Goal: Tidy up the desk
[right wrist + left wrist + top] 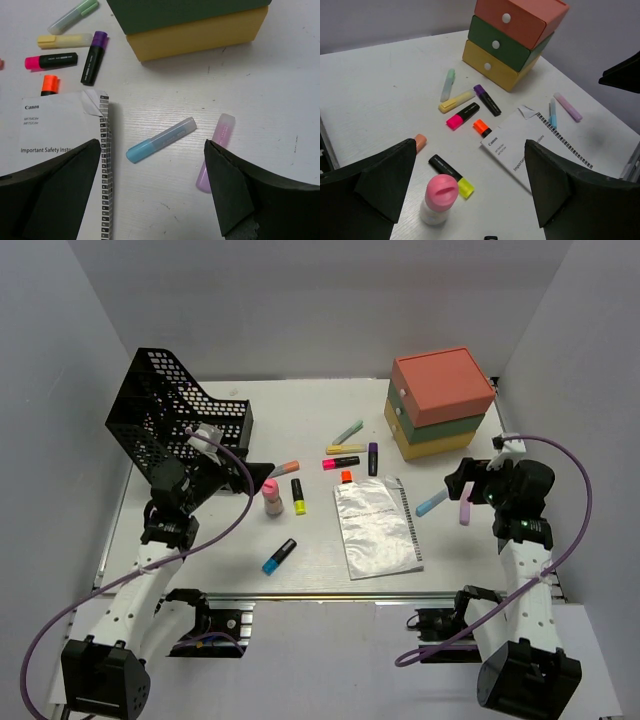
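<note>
The white desk (300, 410) carries several scattered highlighters, a pink-capped white bottle (272, 497) and a Canon booklet (375, 527). My left gripper (256, 473) is open and empty, just above and left of the bottle (439, 199) and a yellow-and-black highlighter (451, 174). In the left wrist view (470, 150) nothing lies between its fingers. My right gripper (460, 480) is open and empty above a pastel blue marker (161, 140) and a pastel pink marker (214, 152), which lie apart right of the booklet (50, 130). It also shows in the right wrist view (151, 145).
A black mesh basket (170, 405) stands back left. A coral, green and yellow drawer box (440, 400) stands back right, drawers shut. Pink (341, 462), purple (372, 458), orange (347, 477), pastel yellow (345, 449) and pastel green (348, 432) markers lie mid-desk. A blue highlighter (279, 556) lies near the front.
</note>
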Robot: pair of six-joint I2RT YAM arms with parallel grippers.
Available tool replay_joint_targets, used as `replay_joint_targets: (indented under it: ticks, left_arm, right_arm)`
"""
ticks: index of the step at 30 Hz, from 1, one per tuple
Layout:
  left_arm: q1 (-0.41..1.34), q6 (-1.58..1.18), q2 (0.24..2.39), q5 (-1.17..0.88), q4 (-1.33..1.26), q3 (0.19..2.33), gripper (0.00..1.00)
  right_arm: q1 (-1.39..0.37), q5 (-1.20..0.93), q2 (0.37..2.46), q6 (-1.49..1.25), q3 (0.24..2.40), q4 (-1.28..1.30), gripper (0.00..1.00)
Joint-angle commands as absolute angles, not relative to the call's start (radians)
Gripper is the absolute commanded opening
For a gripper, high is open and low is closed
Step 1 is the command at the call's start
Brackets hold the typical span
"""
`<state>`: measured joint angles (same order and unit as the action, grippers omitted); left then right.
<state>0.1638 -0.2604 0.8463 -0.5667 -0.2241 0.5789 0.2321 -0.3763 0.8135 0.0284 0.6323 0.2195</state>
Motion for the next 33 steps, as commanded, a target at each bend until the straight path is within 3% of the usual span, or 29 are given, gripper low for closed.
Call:
replay_joint_targets:
  ticks: [1, 7, 12, 16, 17, 18, 19, 20, 21, 23, 24, 27, 29, 30, 33]
  left_arm:
    - [0.163, -0.307, 0.867, -0.646, -0.282, 0.601, 0.98]
    - [0.181, -0.367, 0.929, -0.698, -0.333, 0.615, 0.98]
    - [0.280, -0.339, 1.181, -0.735, -0.135, 0.839, 0.97]
    - [0.354, -0.354, 1.317, -0.668, -0.111, 0.974, 0.83]
    - [0.368, -0.359, 1.351, -0.663, -0.104, 1.039, 0.66]
    - [0.382, -0.368, 1.389, -0.655, -0.092, 1.076, 0.54]
    - [0.405, -0.376, 1.469, -0.638, -0.077, 1.115, 0.42]
    - [0.416, -0.405, 1.508, -0.638, -0.083, 1.177, 0.23]
    - [0.425, -0.428, 1.541, -0.631, -0.092, 1.204, 0.17]
    - [0.449, -0.480, 1.635, -0.594, -0.133, 1.277, 0.15]
    - [0.449, -0.498, 1.663, -0.585, -0.147, 1.304, 0.17]
    - [0.469, -0.607, 1.791, -0.575, -0.233, 1.408, 0.32]
    - [0.469, -0.719, 1.894, -0.595, -0.294, 1.452, 0.43]
    - [0.469, -0.760, 1.926, -0.606, -0.358, 1.498, 0.53]
    - [0.469, -0.906, 2.061, -0.633, -0.458, 1.602, 0.67]
  right_arm:
    - [0.242, -0.432, 0.790, 0.064, 0.666, 0.222, 0.89]
    - [0.252, -0.678, 0.735, 0.398, 0.554, 0.254, 0.89]
    - [0.258, -0.686, 0.703, 0.422, 0.554, 0.267, 0.89]
    - [0.268, -0.713, 0.677, 0.394, 0.572, 0.278, 0.86]
    - [0.270, -0.765, 0.675, 0.396, 0.569, 0.279, 0.73]
    - [0.278, -0.787, 0.683, 0.396, 0.571, 0.284, 0.52]
    - [0.276, -0.805, 0.696, 0.381, 0.574, 0.287, 0.11]
    - [0.278, -0.811, 0.706, 0.367, 0.586, 0.287, 0.00]
    - [0.284, -0.811, 0.728, 0.353, 0.591, 0.290, 0.00]
    - [0.285, -0.816, 0.747, 0.324, 0.607, 0.294, 0.00]
    - [0.288, -0.819, 0.768, 0.318, 0.614, 0.295, 0.18]
    - [0.295, -0.822, 0.793, 0.308, 0.624, 0.308, 0.48]
    - [0.296, -0.828, 0.798, 0.308, 0.629, 0.314, 0.56]
    - [0.296, -0.834, 0.799, 0.308, 0.632, 0.319, 0.56]
    - [0.296, -0.854, 0.792, 0.311, 0.632, 0.327, 0.57]
